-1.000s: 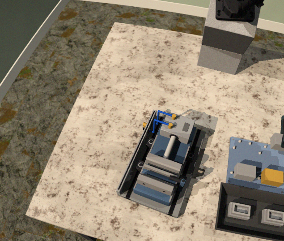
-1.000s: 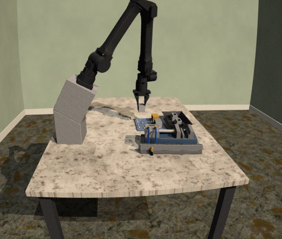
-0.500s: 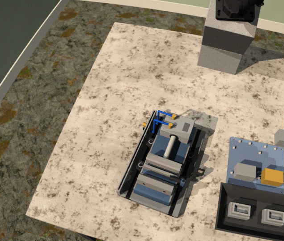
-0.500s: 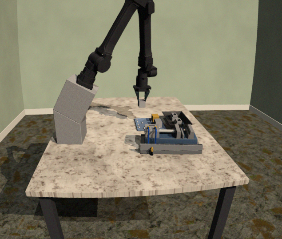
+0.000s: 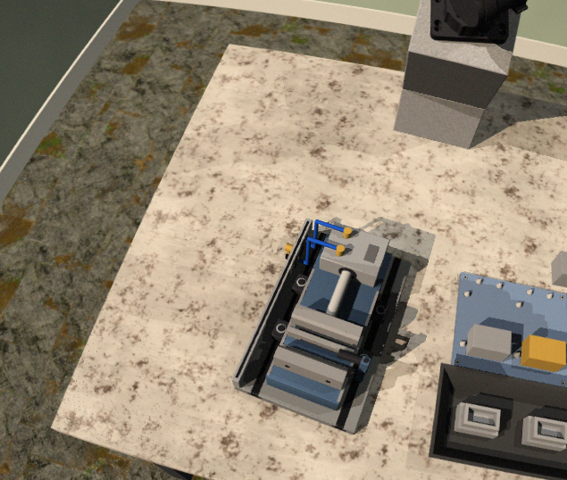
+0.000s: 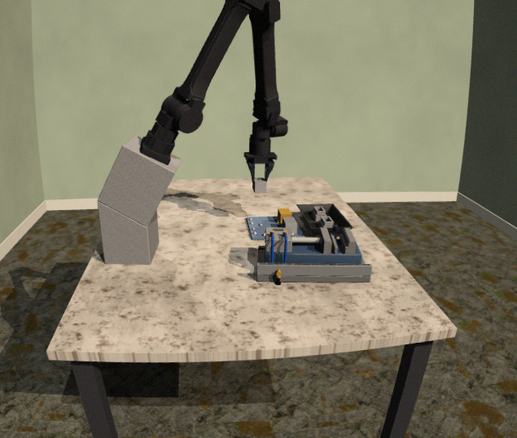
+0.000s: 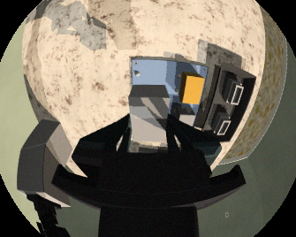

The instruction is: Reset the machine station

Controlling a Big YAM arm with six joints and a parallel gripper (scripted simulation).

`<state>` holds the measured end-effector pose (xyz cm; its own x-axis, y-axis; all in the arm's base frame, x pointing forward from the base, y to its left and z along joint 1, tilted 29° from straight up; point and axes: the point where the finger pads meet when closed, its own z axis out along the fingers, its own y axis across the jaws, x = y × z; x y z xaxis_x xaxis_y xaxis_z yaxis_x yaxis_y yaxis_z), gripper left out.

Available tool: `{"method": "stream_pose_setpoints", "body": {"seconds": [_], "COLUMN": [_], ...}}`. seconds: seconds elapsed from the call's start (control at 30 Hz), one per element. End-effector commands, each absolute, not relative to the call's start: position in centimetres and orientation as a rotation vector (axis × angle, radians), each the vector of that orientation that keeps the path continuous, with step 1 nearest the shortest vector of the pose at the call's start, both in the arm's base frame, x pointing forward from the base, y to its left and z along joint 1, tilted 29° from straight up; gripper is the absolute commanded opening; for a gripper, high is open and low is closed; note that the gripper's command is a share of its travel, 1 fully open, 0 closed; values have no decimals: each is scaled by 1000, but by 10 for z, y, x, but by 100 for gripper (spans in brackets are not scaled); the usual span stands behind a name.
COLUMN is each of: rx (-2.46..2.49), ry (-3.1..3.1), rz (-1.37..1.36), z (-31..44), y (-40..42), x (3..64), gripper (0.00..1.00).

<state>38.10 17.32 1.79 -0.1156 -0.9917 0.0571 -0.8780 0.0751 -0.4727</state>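
Observation:
My gripper (image 6: 260,179) (image 7: 148,118) is shut on a gray aluminum blank (image 5: 563,267) (image 6: 260,186) (image 7: 148,126) and holds it in the air, above and behind the blue infeed plate (image 5: 485,311) (image 7: 154,75). On that plate lie another gray blank (image 5: 488,342) (image 6: 290,224) and a yellow brass blank (image 5: 544,352) (image 6: 283,213) (image 7: 193,89), side by side near the tray, with pins close beside them. The black outfeed tray (image 5: 511,379) holds two finished parts (image 5: 472,429) (image 5: 543,441), pockets up. The vise's fixed jaw (image 5: 309,367) and moving jaw (image 5: 328,326) stand apart with no blank between.
The dark work stop (image 5: 351,356) sticks in between the jaws. Blue hoses (image 5: 325,244) (image 6: 272,247) rise at the vise's hose-end block. A long gray side wall (image 5: 273,304) (image 6: 313,272) runs along the vise. The arm's stone pedestal (image 5: 446,95) (image 6: 129,212) stands at the back.

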Motion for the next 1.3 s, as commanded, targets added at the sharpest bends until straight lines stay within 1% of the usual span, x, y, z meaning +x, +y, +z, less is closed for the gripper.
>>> {"method": "stream_pose_setpoints", "body": {"seconds": [0.0, 0.6, 0.97, 1.27], "rx": [-1848, -1843, -1828, -1790], "ry": [2053, 2059, 2072, 2087], "rz": [-579, -580, -580, -582], "z": [35, 36, 43, 63], "y": [182, 175, 137, 72], "x": [381, 383, 393, 414], "gripper": [0, 0, 0, 0]}}
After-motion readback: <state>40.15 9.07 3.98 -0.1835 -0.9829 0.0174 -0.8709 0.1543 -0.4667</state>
